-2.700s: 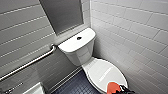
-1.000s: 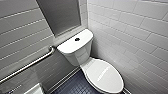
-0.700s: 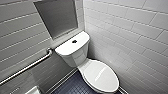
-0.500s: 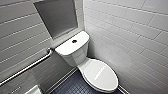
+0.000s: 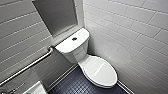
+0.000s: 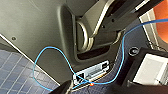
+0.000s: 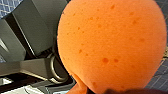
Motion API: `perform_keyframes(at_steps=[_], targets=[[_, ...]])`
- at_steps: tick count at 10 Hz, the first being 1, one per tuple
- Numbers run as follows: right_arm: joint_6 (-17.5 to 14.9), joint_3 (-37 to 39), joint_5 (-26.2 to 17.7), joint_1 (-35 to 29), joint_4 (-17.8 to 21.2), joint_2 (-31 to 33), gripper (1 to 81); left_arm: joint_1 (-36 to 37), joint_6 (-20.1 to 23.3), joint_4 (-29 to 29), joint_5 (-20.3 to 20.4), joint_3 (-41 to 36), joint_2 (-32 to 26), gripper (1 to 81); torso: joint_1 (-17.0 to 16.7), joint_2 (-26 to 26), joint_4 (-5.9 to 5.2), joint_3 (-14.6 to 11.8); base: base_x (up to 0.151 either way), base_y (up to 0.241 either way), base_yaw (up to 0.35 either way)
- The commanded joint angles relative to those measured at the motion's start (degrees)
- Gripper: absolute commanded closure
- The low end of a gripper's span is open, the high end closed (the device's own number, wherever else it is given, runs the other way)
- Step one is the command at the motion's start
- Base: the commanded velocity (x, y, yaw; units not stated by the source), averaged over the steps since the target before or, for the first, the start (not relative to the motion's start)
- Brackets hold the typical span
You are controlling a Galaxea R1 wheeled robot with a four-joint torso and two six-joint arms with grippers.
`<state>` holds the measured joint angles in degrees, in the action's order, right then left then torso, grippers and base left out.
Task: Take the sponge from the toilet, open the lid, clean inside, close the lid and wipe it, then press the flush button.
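Small square tiles cover the dark blue floor in the corner of a white-tiled washroom. A white toilet stands on it, lid down and tank backed against the wall. A pale strip edges the floor where it meets the walls on either side of the bowl. At the near left edge, a white object is cropped too tightly to identify. In the left wrist view, the same blue tiling shows beneath the robot's grey body.

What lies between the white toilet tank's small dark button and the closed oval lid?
Nothing: the head view shows bare white tank from dark flush button to oval lid.
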<state>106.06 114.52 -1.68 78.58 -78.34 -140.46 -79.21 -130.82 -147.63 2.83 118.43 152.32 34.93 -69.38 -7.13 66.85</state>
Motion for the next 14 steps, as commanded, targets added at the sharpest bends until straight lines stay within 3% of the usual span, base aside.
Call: perform_keyframes(at_steps=[1,2,3,4,14], targets=[[-0.5,11.24,7.22,4.71,-3.4,-6.7,81.1,-0.81,-0.14,-0.2,-1.16,0.75,0.09,1.0,-3.49,5.44,0.0,0.0,0.0,0.0,0.0],[-0.5,13.0,7.22,4.79,-4.19,-8.2,81.1,-0.64,-0.23,-0.2,-1.25,1.28,0.36,1.0,-4.85,7.52,0.0,-4.71,0.0,0.0,0.0],[-0.5,14.13,7.22,4.79,-4.37,-9.15,81.1,-0.64,-0.23,-0.12,-1.16,1.45,0.53,1.0,-5.96,9.31,1.4,-5.78,0.0,0.0,0.0],[-0.59,15.2,7.22,4.79,-4.37,-10.13,81.1,-0.55,-0.23,-0.12,-1.25,1.63,0.71,1.0,-7.03,11.02,0.13,-6.61,0.0,0.0,0.0],[-3.93,25.39,7.22,7.34,-4.72,-18.22,81.1,-0.9,-0.14,-0.2,-0.98,17.63,9.67,1.0,-20.04,30.64,0.29,-26.46,0.0,0.0,0.0]])
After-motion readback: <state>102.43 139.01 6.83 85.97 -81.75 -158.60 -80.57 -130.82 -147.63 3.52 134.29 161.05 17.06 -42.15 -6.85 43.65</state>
